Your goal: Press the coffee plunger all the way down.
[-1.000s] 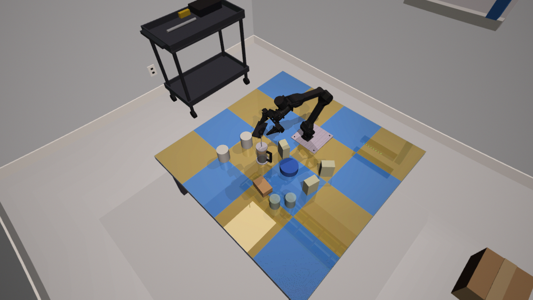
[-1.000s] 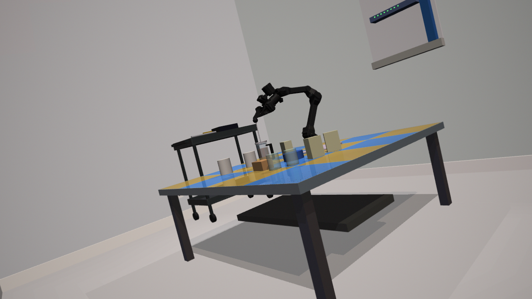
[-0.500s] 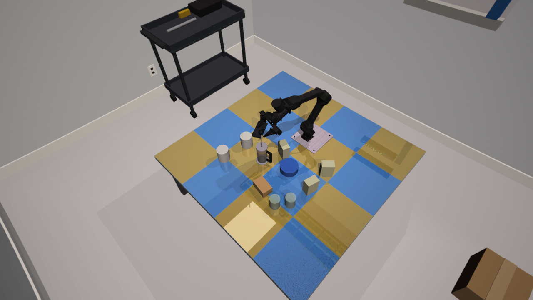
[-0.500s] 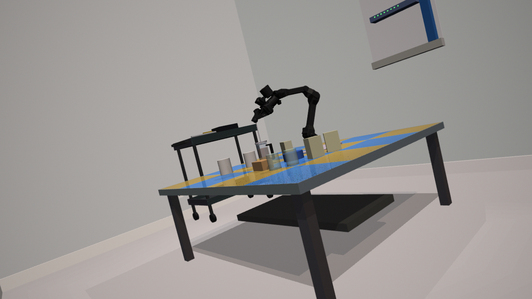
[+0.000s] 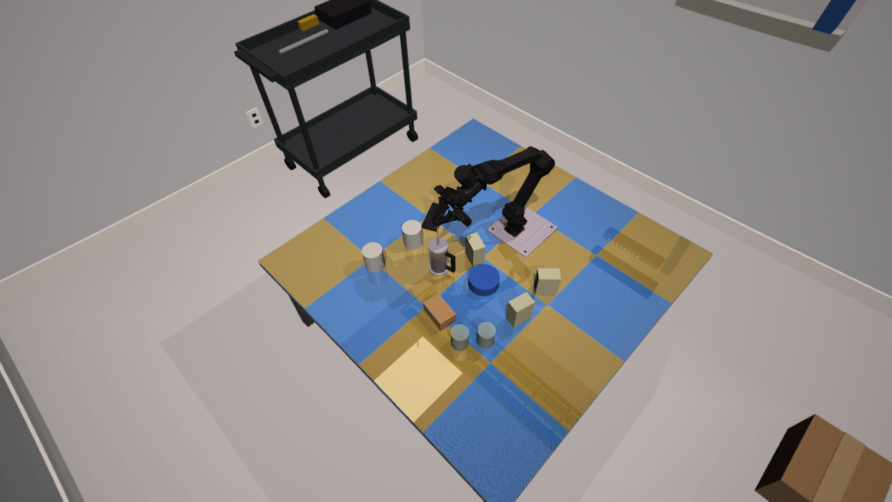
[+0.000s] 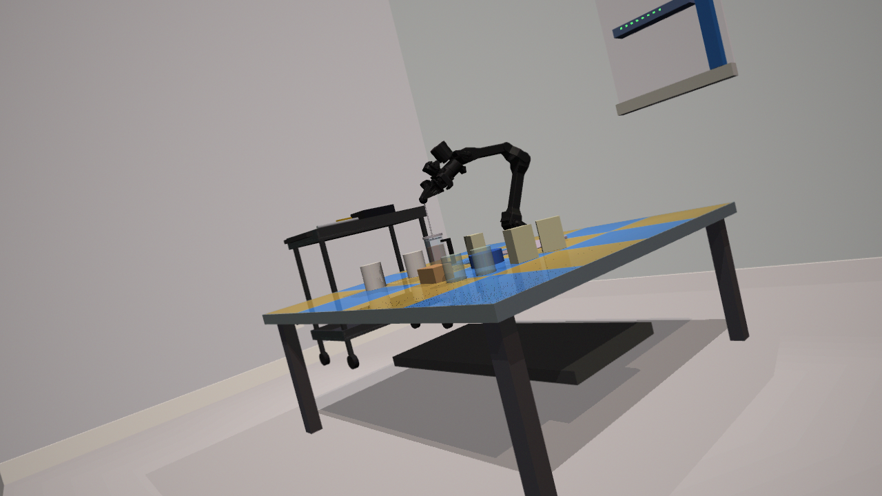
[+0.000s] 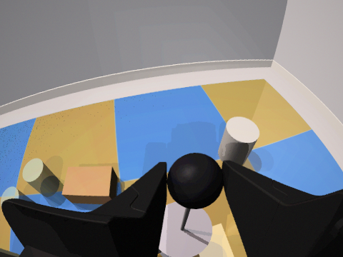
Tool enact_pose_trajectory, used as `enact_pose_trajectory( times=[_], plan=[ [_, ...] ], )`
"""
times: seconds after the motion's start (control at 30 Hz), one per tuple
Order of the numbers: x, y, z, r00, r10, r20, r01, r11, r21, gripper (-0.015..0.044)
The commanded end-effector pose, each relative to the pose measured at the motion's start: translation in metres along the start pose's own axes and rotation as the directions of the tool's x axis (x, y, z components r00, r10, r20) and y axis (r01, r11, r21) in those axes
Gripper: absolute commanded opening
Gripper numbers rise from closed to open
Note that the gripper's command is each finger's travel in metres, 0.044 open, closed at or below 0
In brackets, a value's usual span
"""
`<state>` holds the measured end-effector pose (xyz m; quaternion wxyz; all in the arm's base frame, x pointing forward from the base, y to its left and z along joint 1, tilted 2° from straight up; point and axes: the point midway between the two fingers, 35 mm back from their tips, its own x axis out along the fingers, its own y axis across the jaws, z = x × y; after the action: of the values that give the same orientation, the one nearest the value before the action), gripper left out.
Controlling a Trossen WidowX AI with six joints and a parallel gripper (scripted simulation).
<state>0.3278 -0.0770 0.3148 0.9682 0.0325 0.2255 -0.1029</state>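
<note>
The coffee press stands upright on the table, its black handle to the right in the top view. Its thin rod is raised high above the round lid and carries a black ball knob. My gripper is shut on the knob, one finger against each side in the wrist view. The lid is partly hidden behind the left finger there. In the top and exterior views the fingers largely cover the knob.
Two white cylinders stand left of the press. A cream block and a blue disc are on its right. An orange block and two glassy cylinders lie nearer the front.
</note>
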Motion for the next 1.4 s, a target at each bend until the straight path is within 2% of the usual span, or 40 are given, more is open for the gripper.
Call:
enact_pose_trajectory(
  times=[0.0, 1.37],
  plan=[
    [0.000, 0.000, 0.000, 1.000, -0.002, -0.001, 0.002, 1.000, -0.001, 0.0131],
    [0.039, 0.000, -0.048, 1.000, -0.002, 0.000, 0.002, 1.000, -0.001, 0.0131]
  ],
)
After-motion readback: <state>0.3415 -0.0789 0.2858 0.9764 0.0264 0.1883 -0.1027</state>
